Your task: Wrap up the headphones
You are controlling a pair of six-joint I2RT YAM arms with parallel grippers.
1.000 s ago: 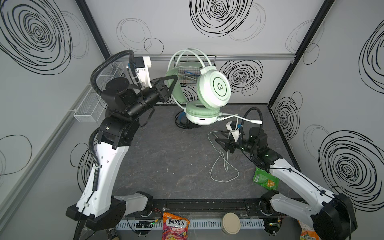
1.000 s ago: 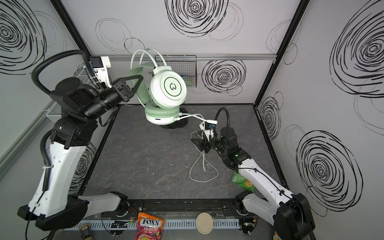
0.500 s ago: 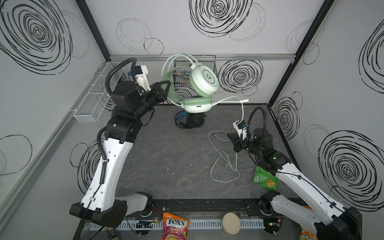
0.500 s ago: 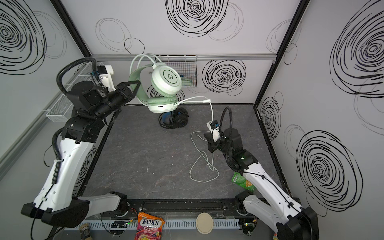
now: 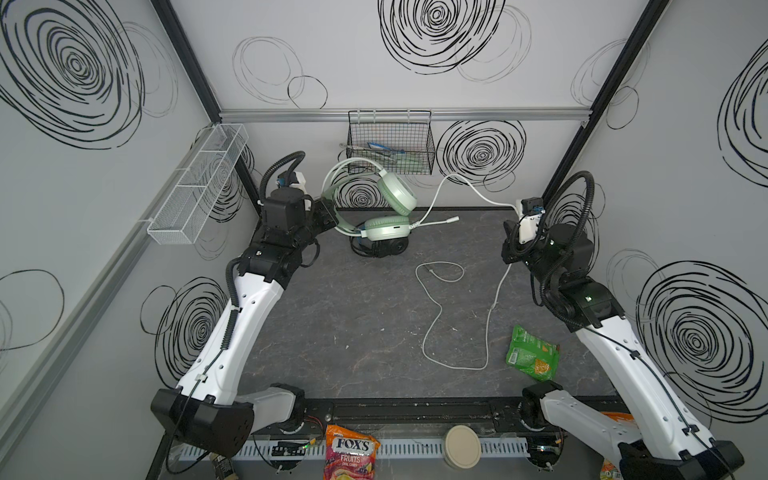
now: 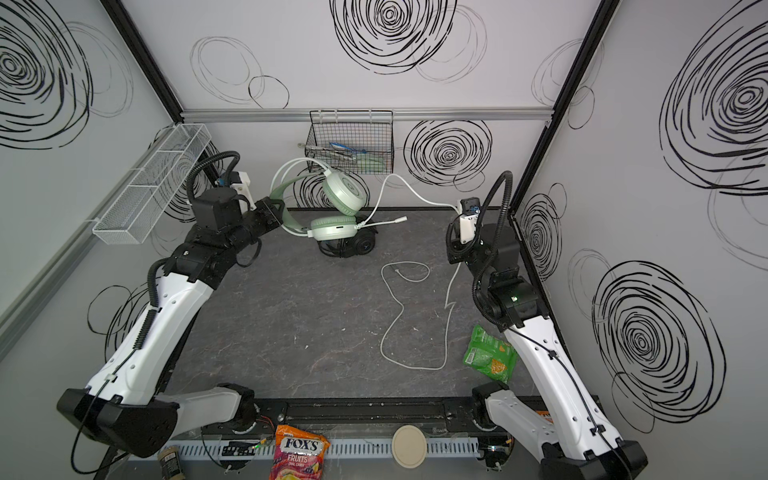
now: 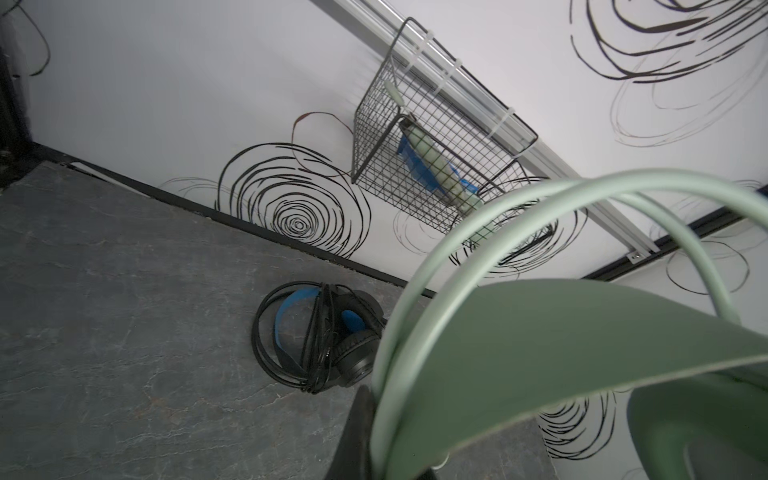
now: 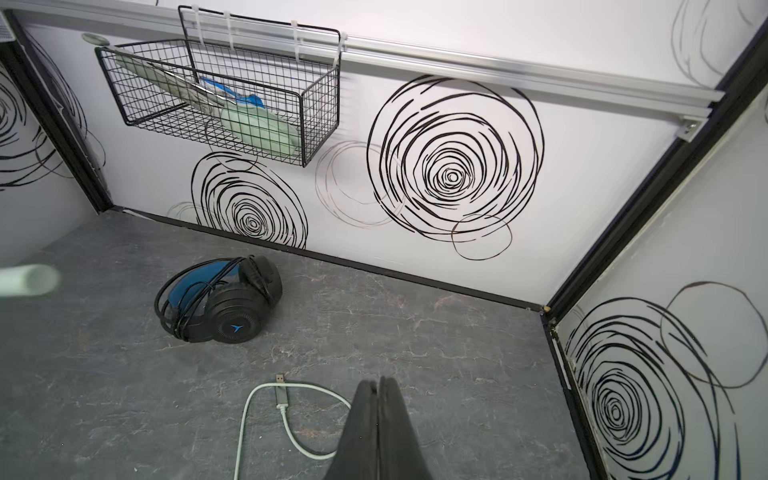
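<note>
The mint-green headset [image 5: 392,195] hung raised at the upper centre of both top views, its headband clamped in the closed left gripper [image 5: 327,212]. It sat just over the black headset [image 5: 385,248], which lay cable-wound on the grey tabletop [image 5: 332,316]. Its whitish cable [image 5: 457,367] arced right to the right gripper [image 8: 377,384], whose jaws were pressed together, then looped across the tabletop; whether they pinched it could not be told.

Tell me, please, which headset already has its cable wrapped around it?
The black headset with the blue band; the mint-green headset trails its pale cable loose across the table.
</note>
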